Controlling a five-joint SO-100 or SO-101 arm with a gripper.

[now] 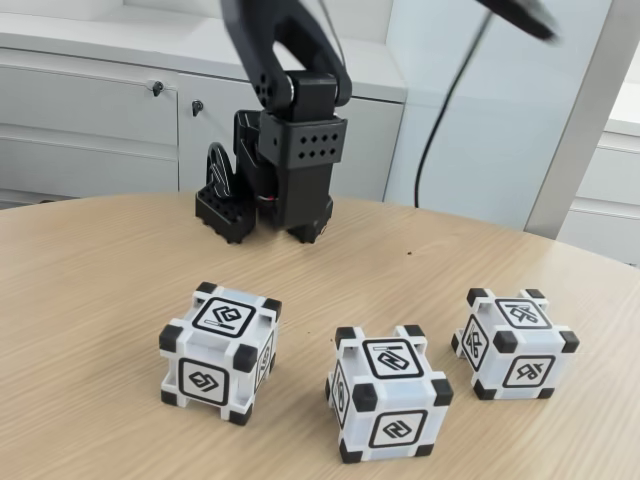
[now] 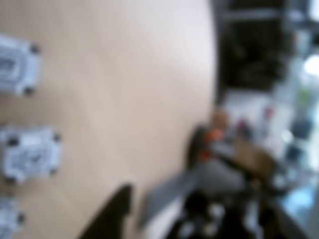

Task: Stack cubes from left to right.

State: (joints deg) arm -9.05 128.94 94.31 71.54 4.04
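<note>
**Three cubes in a row, arm up high**

Fixed view: black gripper (image 1: pixel 268 228) hovers high over wooden table (image 1: pixel 90 270), at the top-right edge of the view & well apart from the cubes. Can't tell if its fingers are spread or pressed together. Left cube (image 1: pixel 219 350) & right cube (image 1: pixel 514 342) flank the middle cube, none touching. White cabinets (image 1: pixel 90 110) stand beyond the table. Wrist view is blurred: cubes along its left edge.

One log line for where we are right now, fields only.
hand: high above table, holding nothing, jaw state unclear | left cube, middle cube, right cube: separate on table | stack: not started
</note>
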